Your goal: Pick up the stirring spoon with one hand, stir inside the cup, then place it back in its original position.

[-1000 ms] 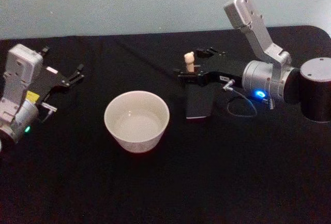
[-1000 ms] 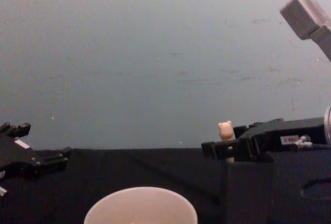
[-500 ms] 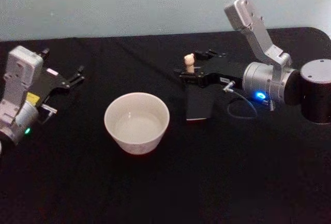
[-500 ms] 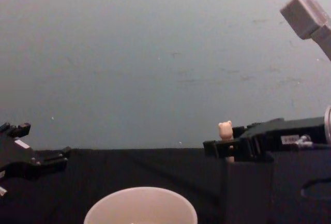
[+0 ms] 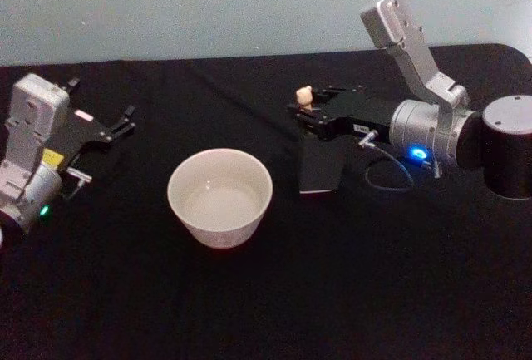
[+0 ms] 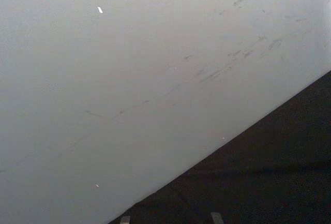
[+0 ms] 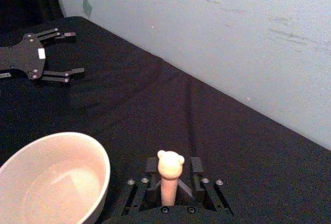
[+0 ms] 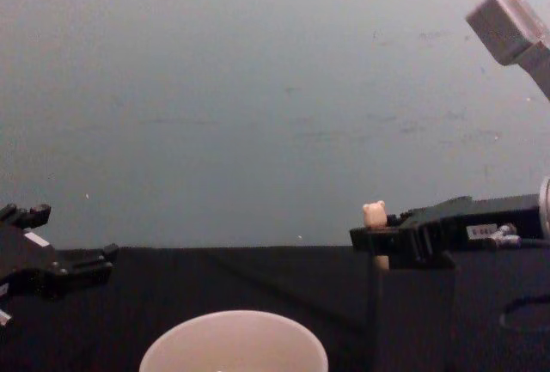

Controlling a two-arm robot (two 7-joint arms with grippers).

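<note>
A pale blue-grey wall (image 5: 208, 2) is seen behind a table (image 5: 374, 293) that is covered with black cloth. The right arm (image 5: 432, 131), silver at the wrist with a blue light on it, is stretched in from the right side of the table towards the middle. Its black body with a white label is held level above the cloth. The right pincer (image 5: 307, 109) is set at the far end of a dark holder, with the jaws drawn in narrow on either side of a thin stick. In the right wrist view the stick stands between the two fingers, just below its knob.

The left arm (image 5: 29, 156) is parked at the left edge of the table, well apart from the other things. The left pincer (image 5: 101, 99) is spread wide and nothing is held in it.

The cup (image 5: 219, 196), wide, round and pale cream-pink, is placed on the cloth near the middle of the table, between the two arms. It stands upright and its inside is seen from above.

A dark grey box-shaped holder (image 5: 320, 169) is placed just to the right of the cup, apart from it.

The stirring spoon (image 5: 304, 94), a pale beige stick, stands upright at the far end of the holder. Its small bear-head knob is seen above the jaws. Its lower end is hidden, so it cannot be told whether it rests inside the holder.
</note>
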